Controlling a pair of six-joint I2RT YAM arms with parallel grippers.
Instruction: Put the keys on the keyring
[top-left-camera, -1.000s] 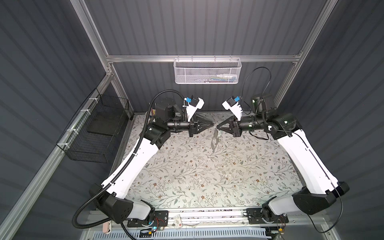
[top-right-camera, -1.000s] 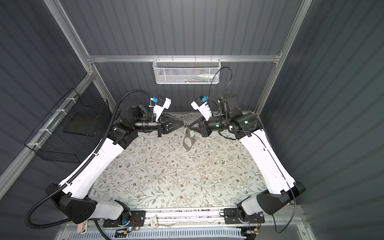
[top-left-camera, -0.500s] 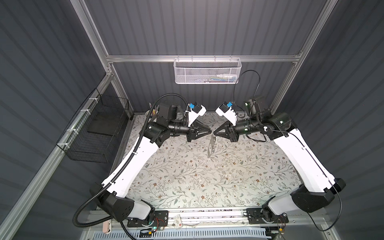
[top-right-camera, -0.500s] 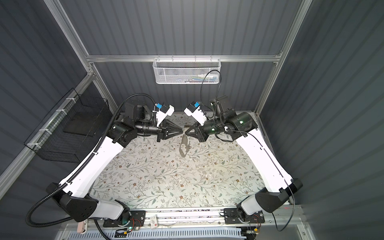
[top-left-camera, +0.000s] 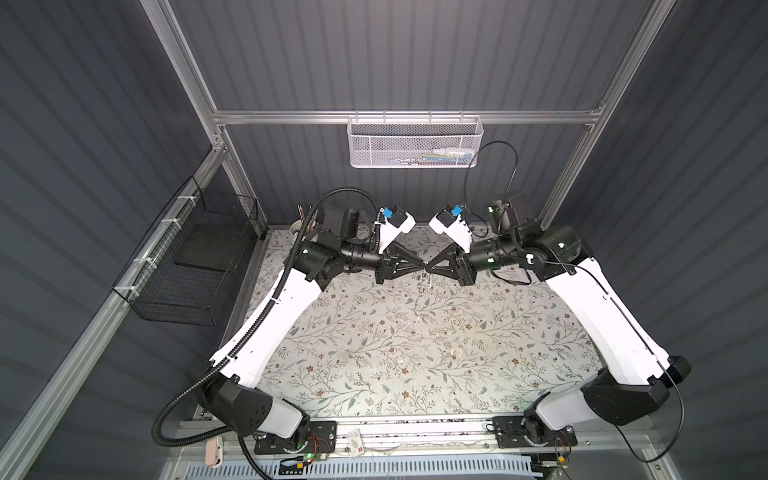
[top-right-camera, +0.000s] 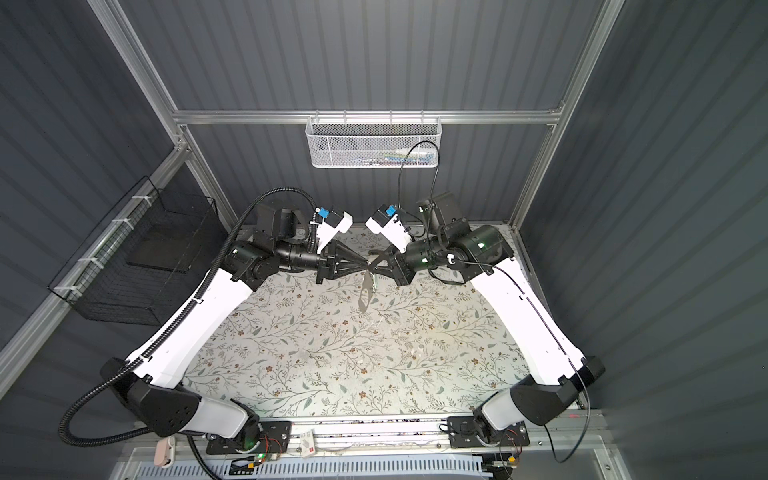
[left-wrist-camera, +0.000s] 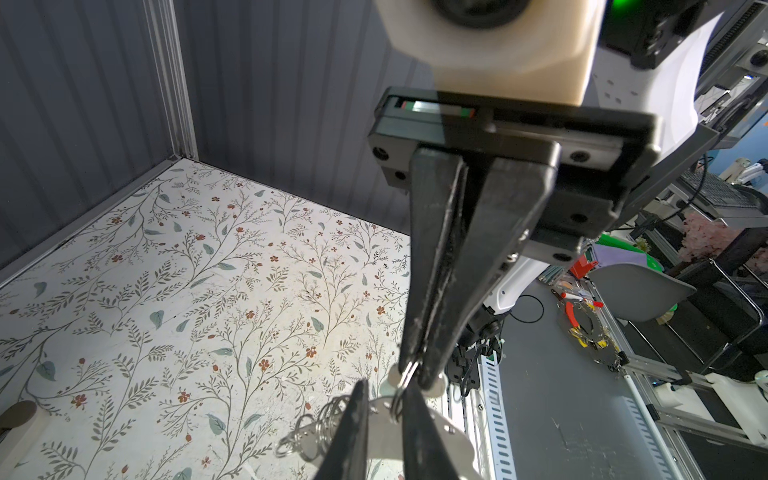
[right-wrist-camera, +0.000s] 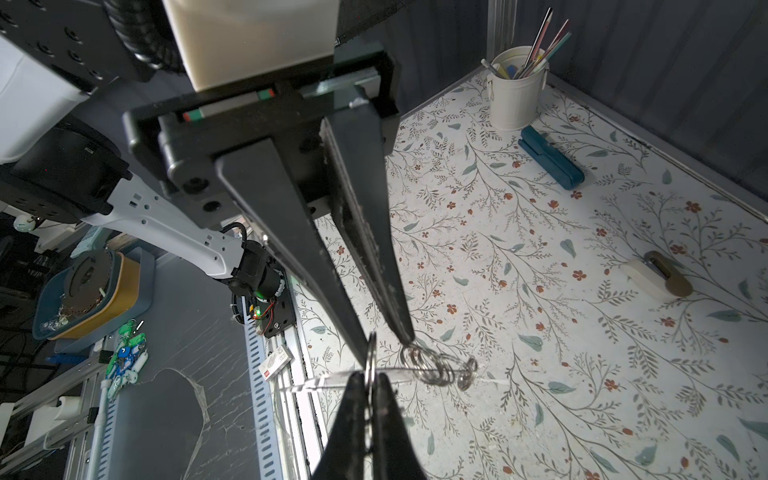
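Both grippers meet tip to tip above the back middle of the mat. My right gripper (right-wrist-camera: 368, 376) is shut on a silver wire ring of the keyring (top-right-camera: 365, 293), a flat grey fob hanging below it. Several more wire rings (right-wrist-camera: 432, 365) bunch on the fob's edge. My left gripper (left-wrist-camera: 382, 388) faces the fob's flat side with its jaws a little apart. One fingertip is beside the pinched ring, one against the bunched rings, and nothing shows between them. A pale oval piece (left-wrist-camera: 432, 384) shows behind the right gripper (left-wrist-camera: 411, 370). I cannot tell whether it belongs to the keys.
On the floral mat near the back wall stand a white cup of pencils (right-wrist-camera: 515, 91), a teal oblong case (right-wrist-camera: 550, 160) and a tan-and-white lump (right-wrist-camera: 656, 278). A white mesh basket (top-left-camera: 413, 141) hangs on the back rail. A black wire basket (top-left-camera: 191, 257) hangs on the left wall.
Both grippers have moved a little, their tips still close together. The fob has travelled with the right gripper and still hangs from it. The left jaws have narrowed slightly.
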